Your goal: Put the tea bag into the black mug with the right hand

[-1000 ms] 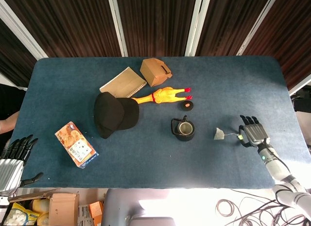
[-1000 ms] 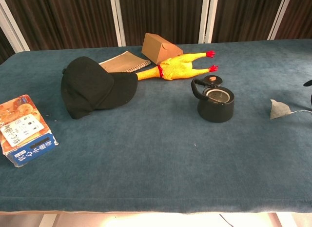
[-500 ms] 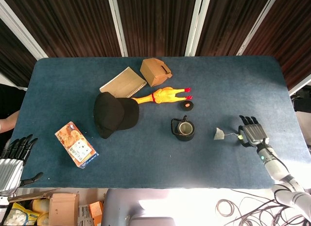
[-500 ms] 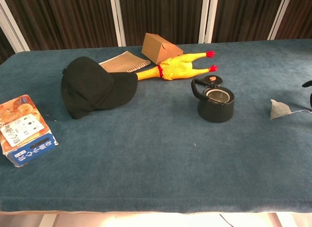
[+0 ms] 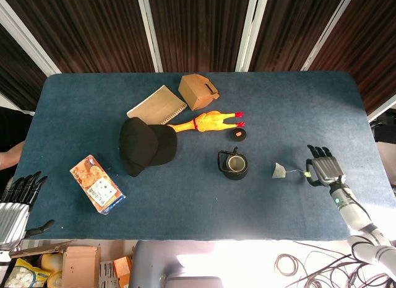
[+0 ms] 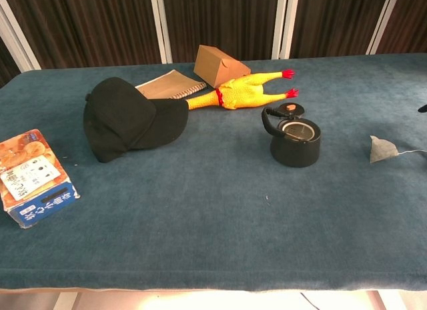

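The tea bag [image 5: 279, 171] lies flat on the blue cloth, right of the black mug [image 5: 235, 165], and also shows at the right in the chest view as the tea bag [image 6: 381, 149]. Its string runs taut to the right, to a small tag at my right hand [image 5: 325, 170]. That hand's thumb pinches the tag while its other fingers stay spread. The black mug [image 6: 295, 141] stands upright with its handle at the back left. My left hand [image 5: 17, 204] hangs off the table's front left corner, fingers apart and holding nothing.
A black cap [image 5: 145, 145], a rubber chicken [image 5: 207, 122], a notebook [image 5: 157, 104], a cardboard box [image 5: 198, 90] and a small black lid [image 5: 239, 134] lie behind and left of the mug. A snack box [image 5: 97, 184] sits front left.
My right hand has risen slightly, nearly leaving the chest view. The tea bag and mug have stayed in place.
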Tool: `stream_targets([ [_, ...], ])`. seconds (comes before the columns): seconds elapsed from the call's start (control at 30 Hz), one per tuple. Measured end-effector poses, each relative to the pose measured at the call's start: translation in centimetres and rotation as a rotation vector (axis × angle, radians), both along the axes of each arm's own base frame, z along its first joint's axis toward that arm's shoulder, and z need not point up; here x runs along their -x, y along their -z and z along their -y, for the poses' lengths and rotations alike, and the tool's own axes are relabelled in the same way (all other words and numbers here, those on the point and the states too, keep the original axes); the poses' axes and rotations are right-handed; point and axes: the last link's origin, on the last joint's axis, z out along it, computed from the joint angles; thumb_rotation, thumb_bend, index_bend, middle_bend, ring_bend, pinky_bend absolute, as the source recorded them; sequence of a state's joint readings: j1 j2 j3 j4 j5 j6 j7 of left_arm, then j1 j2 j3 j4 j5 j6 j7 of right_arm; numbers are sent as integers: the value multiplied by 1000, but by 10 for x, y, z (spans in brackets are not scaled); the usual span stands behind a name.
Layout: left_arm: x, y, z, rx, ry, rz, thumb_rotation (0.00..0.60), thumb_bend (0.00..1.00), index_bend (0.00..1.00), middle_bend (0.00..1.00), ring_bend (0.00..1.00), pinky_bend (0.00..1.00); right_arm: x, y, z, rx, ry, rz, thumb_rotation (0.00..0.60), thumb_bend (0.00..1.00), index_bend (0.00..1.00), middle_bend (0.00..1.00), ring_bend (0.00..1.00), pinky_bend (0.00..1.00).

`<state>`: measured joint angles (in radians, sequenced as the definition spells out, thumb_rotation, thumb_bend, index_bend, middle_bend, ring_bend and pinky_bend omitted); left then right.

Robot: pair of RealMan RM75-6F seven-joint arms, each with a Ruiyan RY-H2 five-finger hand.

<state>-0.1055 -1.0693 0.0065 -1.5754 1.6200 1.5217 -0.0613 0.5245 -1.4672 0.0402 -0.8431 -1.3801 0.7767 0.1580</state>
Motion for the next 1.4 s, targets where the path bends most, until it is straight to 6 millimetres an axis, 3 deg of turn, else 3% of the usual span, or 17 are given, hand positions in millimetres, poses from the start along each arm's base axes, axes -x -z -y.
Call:
stream_targets([
  [0.33, 0, 0, 0, 2, 3, 3, 600, 3, 0, 0, 0, 68, -33, -22, -3, 61, -111, 100, 600, 286, 546, 0, 0, 0],
  [0.77, 0, -1, 0, 7, 4, 8, 600, 3, 0, 0, 0, 68, -112, -62, -8, 135, -267, 206, 600, 286, 543, 0, 0, 0],
  [1.4, 0, -3, 0, 4, -1, 12, 600, 3, 0, 0, 0, 68, -198, -74, 1, 161, -389, 260, 600, 286, 538, 0, 0, 0],
])
